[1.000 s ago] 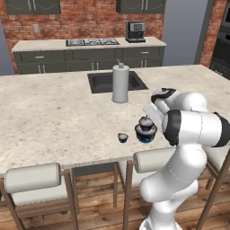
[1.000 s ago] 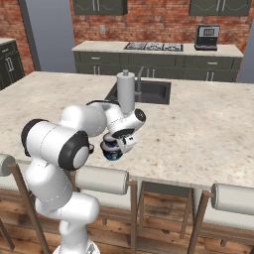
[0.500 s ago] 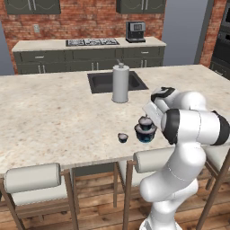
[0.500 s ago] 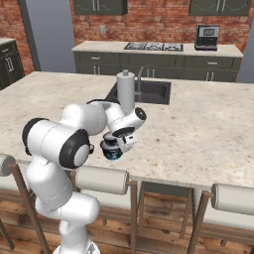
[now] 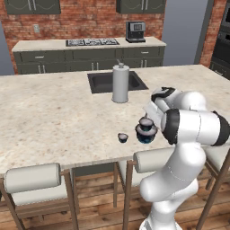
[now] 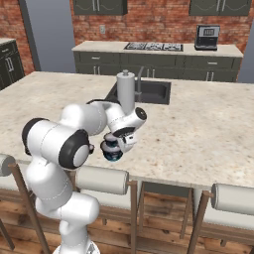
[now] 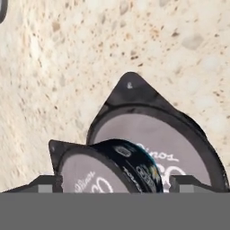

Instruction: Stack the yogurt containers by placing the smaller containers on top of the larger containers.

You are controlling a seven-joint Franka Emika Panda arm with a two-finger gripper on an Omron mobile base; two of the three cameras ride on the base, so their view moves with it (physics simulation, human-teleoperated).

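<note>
Placement is the step you are in, as I read it: the mid-sized dark round yogurt cup with its pale lid sits between the gripper's two dark fingertips, directly over the pale lid of the widest dark cup with the bright blue base. In the hand view the fingertips flank the smaller cup on both sides, so the hand looks clamped on it, though the actual contact is cut off at the bottom edge.

Both base views show the pair near the front edge of the speckled beige stone counter, with the smaller cup on or just above the wide one; whether it is already resting there I cannot tell. From the hand view, the small cup looks set toward one side of the big lid, not centred. You would do well to centre it before releasing, lower until it is seated, then part the fingers gently and lift straight away so nothing gets dragged off.

Mind the tiny dark cup, which stands on the counter near the stack, on its left in the left base view. It still needs placing. The tall grey cylinder with a knob stands well apart by the dark sink.
</note>
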